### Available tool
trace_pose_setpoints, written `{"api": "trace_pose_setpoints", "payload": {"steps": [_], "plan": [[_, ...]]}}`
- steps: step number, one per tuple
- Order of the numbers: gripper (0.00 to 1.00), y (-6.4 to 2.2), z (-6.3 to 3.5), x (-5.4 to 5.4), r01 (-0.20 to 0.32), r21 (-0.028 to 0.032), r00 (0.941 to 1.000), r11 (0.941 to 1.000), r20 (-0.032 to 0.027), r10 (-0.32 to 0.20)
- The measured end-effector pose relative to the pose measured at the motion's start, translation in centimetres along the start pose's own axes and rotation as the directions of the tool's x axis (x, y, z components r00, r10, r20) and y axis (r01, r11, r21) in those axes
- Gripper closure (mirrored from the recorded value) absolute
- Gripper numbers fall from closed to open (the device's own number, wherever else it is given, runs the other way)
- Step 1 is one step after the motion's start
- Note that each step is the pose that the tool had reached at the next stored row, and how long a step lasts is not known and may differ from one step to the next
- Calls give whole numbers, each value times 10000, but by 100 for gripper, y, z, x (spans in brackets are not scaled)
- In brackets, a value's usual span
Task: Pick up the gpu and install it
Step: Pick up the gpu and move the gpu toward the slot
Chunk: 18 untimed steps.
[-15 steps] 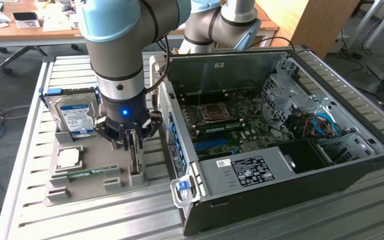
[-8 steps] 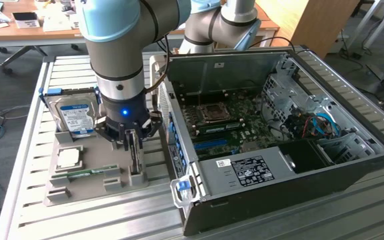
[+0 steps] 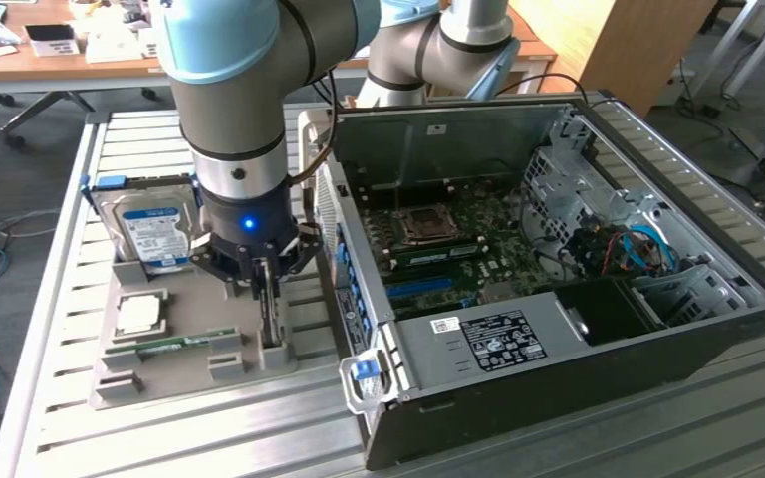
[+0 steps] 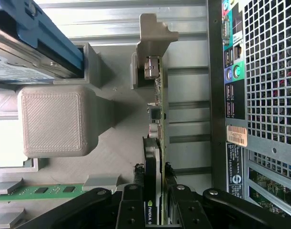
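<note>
Exterior view: the gpu (image 3: 268, 321) stands on edge in a slot of the gray holder (image 3: 156, 383) on the slatted counter (image 3: 223, 438), at nine o'clock from the open computer case (image 3: 675, 339). The gripper (image 3: 266, 299) reaches straight down onto it. In the wrist view the fingers (image 4: 137, 176) press against both faces of the card, clamped on it. A hard drive (image 3: 150, 234) stands at ten o'clock from the gpu.

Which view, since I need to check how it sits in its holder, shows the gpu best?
The wrist view: the gpu stands edge-on in the grey holder. In the exterior view the gripper hides most of it.
</note>
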<state>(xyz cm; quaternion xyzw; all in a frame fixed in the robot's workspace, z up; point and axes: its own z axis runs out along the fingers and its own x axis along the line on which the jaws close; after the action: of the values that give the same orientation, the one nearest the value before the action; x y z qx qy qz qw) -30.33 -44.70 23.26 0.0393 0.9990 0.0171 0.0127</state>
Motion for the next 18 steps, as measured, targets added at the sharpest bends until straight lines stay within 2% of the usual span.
{"api": "trace_pose_setpoints", "payload": {"steps": [12,18], "plan": [[73,0,0,0,5,0,10000,10000,0,-5],[73,0,0,0,373,-9,9993,9993,-13,-373]]}}
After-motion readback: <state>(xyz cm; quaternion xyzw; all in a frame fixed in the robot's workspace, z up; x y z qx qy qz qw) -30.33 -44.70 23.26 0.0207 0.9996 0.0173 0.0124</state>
